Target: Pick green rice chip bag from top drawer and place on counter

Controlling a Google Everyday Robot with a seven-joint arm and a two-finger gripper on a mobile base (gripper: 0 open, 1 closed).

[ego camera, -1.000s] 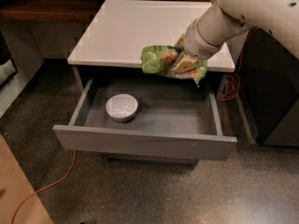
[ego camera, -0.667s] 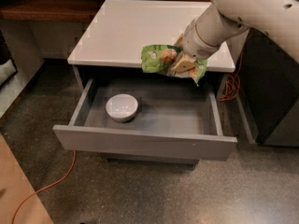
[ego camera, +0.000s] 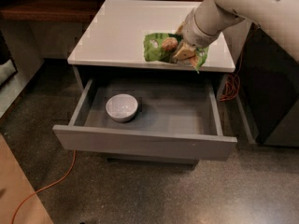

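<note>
The green rice chip bag [ego camera: 161, 47] is held by my gripper [ego camera: 185, 52] over the front right part of the white counter [ego camera: 121, 31]. The gripper is shut on the bag's right end, with the white arm coming in from the upper right. The bag hangs close above the counter's front edge; I cannot tell if it touches the surface. The top drawer [ego camera: 145, 141] is pulled open below, with a grey interior.
A white bowl [ego camera: 122, 107] sits in the left part of the open drawer. An orange cable [ego camera: 51, 183] lies on the speckled floor at the lower left. A dark wooden shelf [ego camera: 42, 8] runs behind at the upper left. A dark cabinet [ego camera: 275, 92] stands at the right.
The gripper with the bag has moved up and back, from over the drawer's rear edge to above the counter's front part.
</note>
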